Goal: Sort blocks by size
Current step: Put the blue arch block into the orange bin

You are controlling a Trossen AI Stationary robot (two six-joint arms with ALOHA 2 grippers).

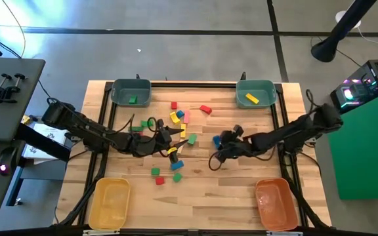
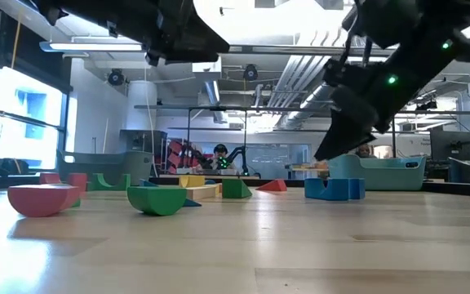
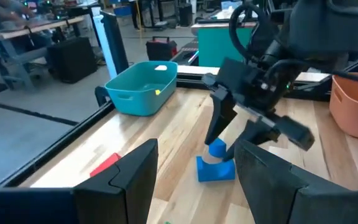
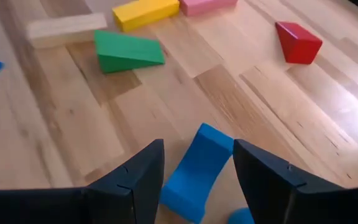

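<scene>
Several small wooden blocks (image 1: pixel 179 119) lie scattered on the table's middle. My right gripper (image 4: pixel 197 168) hangs open, slanting down, with one finger on each side of a blue arch block (image 4: pixel 196 169) that lies flat on the table (image 1: pixel 216 139). The low view shows its fingers (image 2: pixel 326 151) just above that block (image 2: pixel 334 188). A second small blue piece (image 3: pixel 216 148) sits against the arch. My left gripper (image 3: pixel 194 177) is open and empty. It hovers nearly level over the block cluster (image 1: pixel 170 141), facing the right gripper.
Teal bins stand at the far left (image 1: pixel 131 92), holding a green block, and far right (image 1: pixel 254 93), holding a yellow one. A yellow bin (image 1: pixel 110 203) and an orange bin (image 1: pixel 277 203) stand near. Green wedge (image 4: pixel 128 51), red block (image 4: pixel 298 42) and bars lie beyond.
</scene>
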